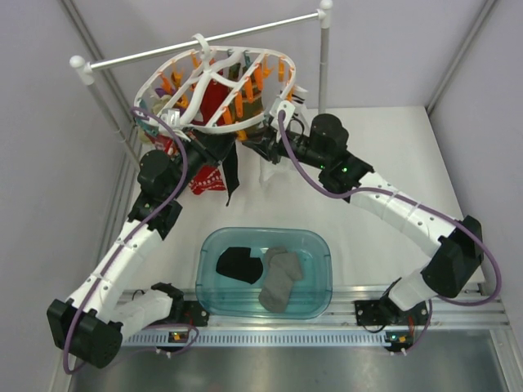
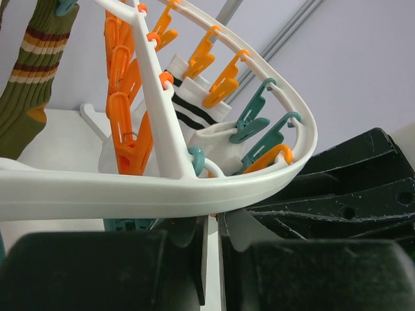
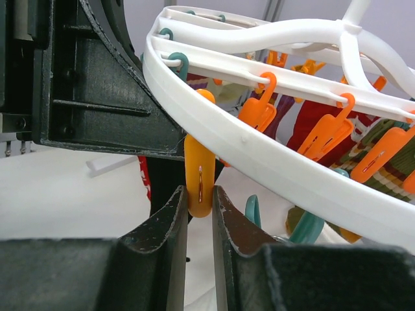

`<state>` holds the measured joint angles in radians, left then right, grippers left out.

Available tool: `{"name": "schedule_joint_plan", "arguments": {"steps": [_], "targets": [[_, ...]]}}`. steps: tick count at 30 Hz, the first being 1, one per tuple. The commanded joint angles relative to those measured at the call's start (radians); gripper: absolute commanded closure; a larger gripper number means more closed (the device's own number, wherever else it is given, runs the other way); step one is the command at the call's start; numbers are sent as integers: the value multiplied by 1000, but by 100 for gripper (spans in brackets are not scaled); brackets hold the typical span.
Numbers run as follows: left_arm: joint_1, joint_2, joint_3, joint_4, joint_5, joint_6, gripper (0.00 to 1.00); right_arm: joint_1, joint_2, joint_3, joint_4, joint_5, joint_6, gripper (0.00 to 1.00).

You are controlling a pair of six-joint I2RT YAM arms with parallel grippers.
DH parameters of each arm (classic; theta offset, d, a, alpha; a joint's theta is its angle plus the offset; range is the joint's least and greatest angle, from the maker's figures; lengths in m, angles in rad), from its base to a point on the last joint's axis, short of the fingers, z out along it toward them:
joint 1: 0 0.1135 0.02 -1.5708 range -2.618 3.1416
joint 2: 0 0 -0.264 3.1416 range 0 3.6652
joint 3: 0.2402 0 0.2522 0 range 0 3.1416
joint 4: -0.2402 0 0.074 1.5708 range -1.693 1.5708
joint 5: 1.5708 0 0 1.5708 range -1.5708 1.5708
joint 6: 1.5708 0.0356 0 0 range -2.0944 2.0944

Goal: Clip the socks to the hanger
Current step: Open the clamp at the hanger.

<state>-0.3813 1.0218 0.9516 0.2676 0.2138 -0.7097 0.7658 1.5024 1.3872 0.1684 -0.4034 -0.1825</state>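
While both arms reach up, top view: hanger (image 1: 245,54) overhead; black sock (image 1: 231,167) dangles between left gripper (image 1: 176,132) and right gripper (image 1: 260,137); second black sock (image 1: 239,265) in teal tub (image 1: 323,245).
Left wrist: left gripper (image 2: 213,223) jaws narrow, just under hanger (image 2: 130,194) rim; grip unclear.
Right wrist: right gripper (image 3: 200,194) jaws pinch orange clip (image 3: 199,175) beneath hanger (image 3: 259,149) rim.

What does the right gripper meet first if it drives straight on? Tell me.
The orange clip between the fingers of the right gripper; just beyond it, the hanger rim, depth unclear.
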Motion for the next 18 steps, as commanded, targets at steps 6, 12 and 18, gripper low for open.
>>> {"name": "schedule_joint_plan", "arguments": {"steps": [6, 12, 18], "targets": [[1, -6, 24, 76, 4, -25, 100, 27, -21, 27, 6, -20, 8, 67], [1, -9, 22, 64, 15, -24, 100, 27, 13, 72, -6, 0, 2, 60], [1, -12, 27, 55, 27, -23, 100, 29, 36, 105, -4, 9, -2, 91]]}}
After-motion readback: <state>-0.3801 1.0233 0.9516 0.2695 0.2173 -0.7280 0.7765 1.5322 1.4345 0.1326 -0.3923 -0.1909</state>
